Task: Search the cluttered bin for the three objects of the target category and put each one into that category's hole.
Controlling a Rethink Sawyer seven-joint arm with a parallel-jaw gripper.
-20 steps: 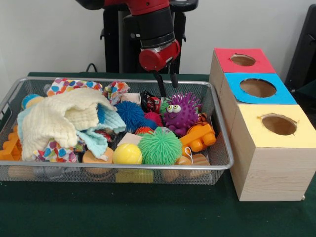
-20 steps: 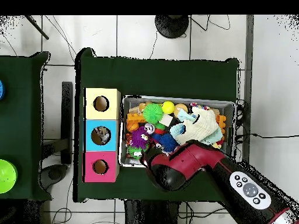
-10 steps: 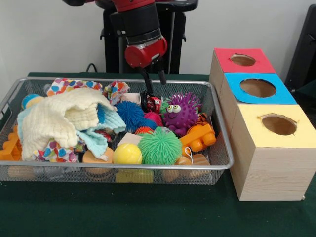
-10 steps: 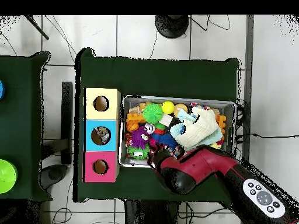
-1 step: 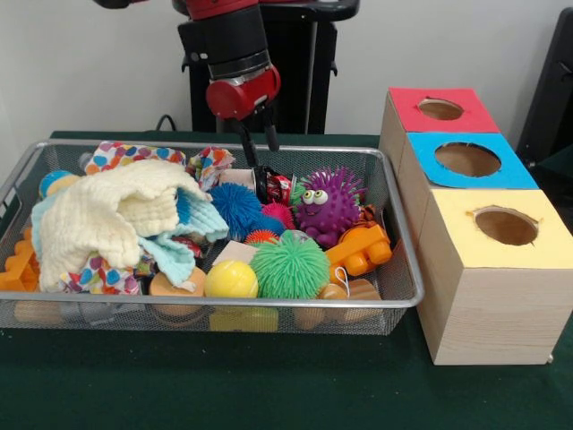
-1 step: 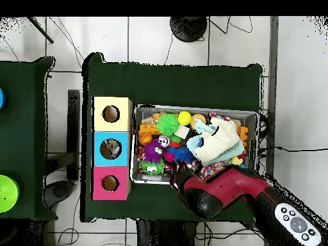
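The wire bin (image 5: 401,235) holds a jumble of toys: a purple spiky creature (image 5: 329,204), a green spiky ball (image 5: 288,266), a blue spiky ball (image 5: 237,206), a yellow ball (image 5: 231,279) and an orange plastic toy (image 5: 358,249). My gripper (image 5: 259,152) hangs open above the bin's back rim, over a small red and black item (image 5: 276,187), holding nothing. In the overhead view the red arm (image 6: 218,189) covers the gripper and the bin's (image 6: 136,115) lower edge. The wooden box has a red hole (image 5: 440,109), a blue hole (image 5: 467,159) and a yellow hole (image 5: 506,226).
A cream cloth (image 5: 116,215) and patterned fabric (image 5: 125,156) cover the bin's left half. The box (image 6: 111,148) stands against the bin's side; something lies inside its blue hole. A second green table (image 6: 19,141) stands apart in the overhead view.
My gripper has moved left along the bin's back rim, away from the purple creature. Nothing in the bin has shifted.
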